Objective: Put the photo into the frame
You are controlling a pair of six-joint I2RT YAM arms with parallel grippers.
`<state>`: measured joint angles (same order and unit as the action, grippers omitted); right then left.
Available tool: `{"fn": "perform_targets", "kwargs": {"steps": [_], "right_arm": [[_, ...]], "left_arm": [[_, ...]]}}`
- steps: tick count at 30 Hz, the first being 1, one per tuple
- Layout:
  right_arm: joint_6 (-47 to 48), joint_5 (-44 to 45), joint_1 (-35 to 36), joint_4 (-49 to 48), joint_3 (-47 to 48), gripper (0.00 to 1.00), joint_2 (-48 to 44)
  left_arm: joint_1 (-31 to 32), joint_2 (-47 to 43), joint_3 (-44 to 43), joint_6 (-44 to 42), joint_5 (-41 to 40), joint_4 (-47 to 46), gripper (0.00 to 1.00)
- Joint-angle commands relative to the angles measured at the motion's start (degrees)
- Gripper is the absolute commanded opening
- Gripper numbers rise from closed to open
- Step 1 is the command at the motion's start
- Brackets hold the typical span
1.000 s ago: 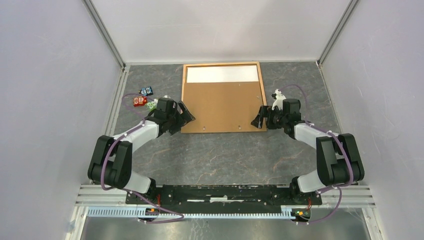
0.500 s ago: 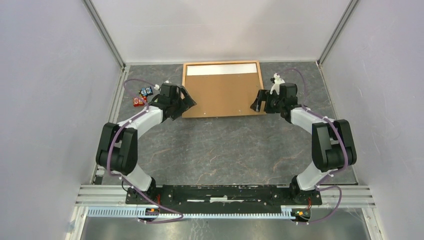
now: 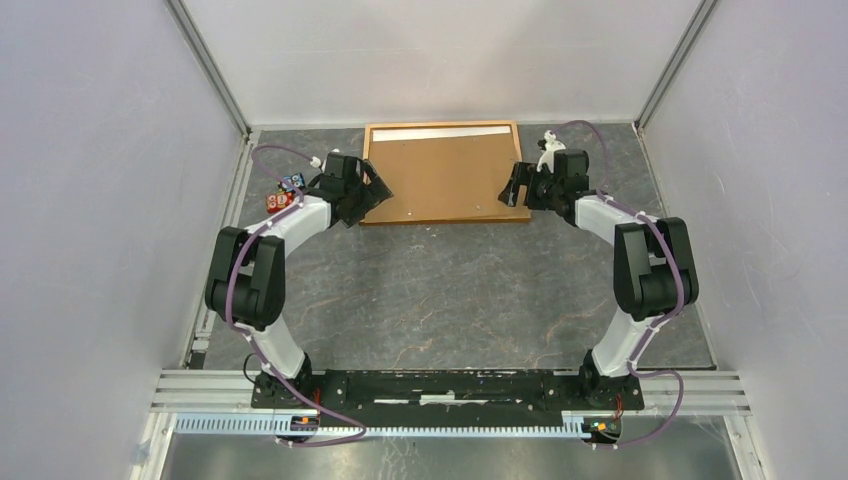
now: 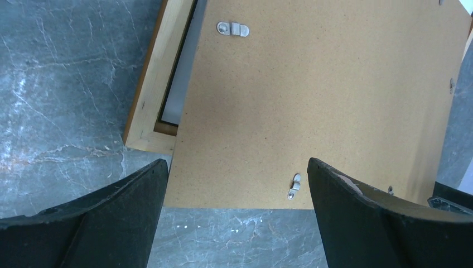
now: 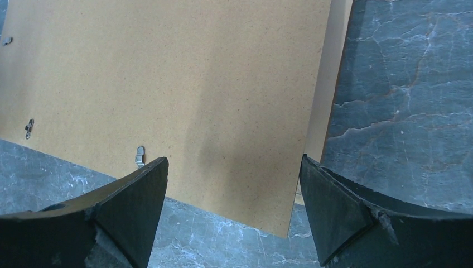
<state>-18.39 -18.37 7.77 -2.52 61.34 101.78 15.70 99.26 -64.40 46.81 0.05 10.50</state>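
Note:
The frame (image 3: 368,170) lies face down at the back of the table, its light wooden rim (image 4: 159,89) showing on the left. A brown fibreboard back (image 3: 440,175) covers nearly all of it and overhangs the near side. Along the far edge a thin white strip of the photo (image 3: 440,132) shows; a pale sliver (image 4: 181,84) also shows beside the board. My left gripper (image 3: 368,196) is open at the board's near left corner, my right gripper (image 3: 514,190) open at its near right corner. In the wrist views the board's near edge lies between each pair of fingers, left gripper (image 4: 237,167), right gripper (image 5: 234,159).
Small red and blue blocks (image 3: 283,194) sit on the dark marble table (image 3: 440,300) just left of my left arm. Metal turn clips (image 4: 233,28) dot the board. White walls close in the back and both sides; a metal rail (image 3: 450,385) runs along the near edge.
Both arms have reached farther back. The fibreboard has slid back with them over the frame, and the white strip of photo has shrunk from a wide band to a thin line.

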Motion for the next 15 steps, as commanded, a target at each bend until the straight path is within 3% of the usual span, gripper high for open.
{"fn": "perform_targets", "kwargs": {"steps": [1, 15], "right_arm": [[-1.7, -4.08, 0.85, -2.95, 2.93, 0.91, 1.51], [0.9, -2.13, -3.23, -1.38, 7.32, 0.98, 6.02]], "left_arm": [[-0.56, 1.1, -3.38, -2.83, 1.34, -2.71, 1.0], [-6.87, 3.0, -6.7, -6.58, -0.99, -0.73, 1.0]]}}
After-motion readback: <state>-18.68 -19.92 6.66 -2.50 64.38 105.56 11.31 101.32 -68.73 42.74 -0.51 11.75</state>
